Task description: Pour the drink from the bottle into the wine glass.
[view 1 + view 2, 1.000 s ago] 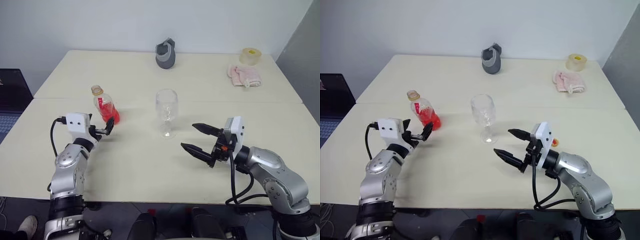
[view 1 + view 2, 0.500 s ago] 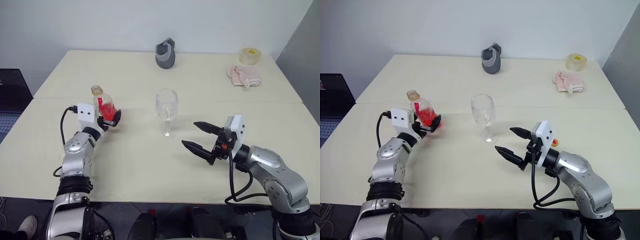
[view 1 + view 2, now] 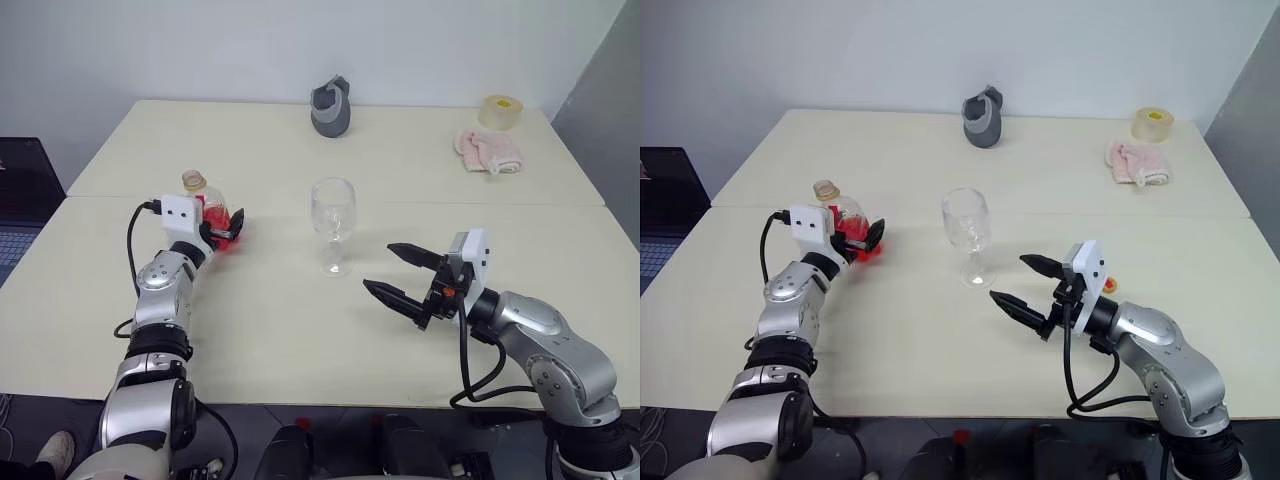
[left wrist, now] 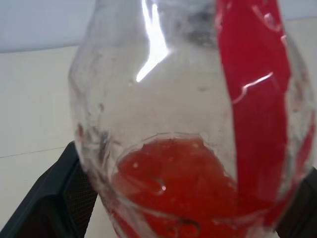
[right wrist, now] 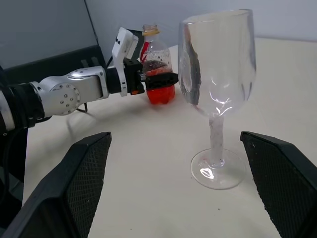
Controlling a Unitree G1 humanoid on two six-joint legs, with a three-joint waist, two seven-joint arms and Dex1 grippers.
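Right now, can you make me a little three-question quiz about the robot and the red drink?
1. True or false: the wine glass already holds red drink.
2. Which gripper has its fingers around the bottle: left or right?
3. What pink thing lies at the table's far right?

Key: 1. False, it is empty. 2. Left; the right is open, holding nothing. 3. A cloth.
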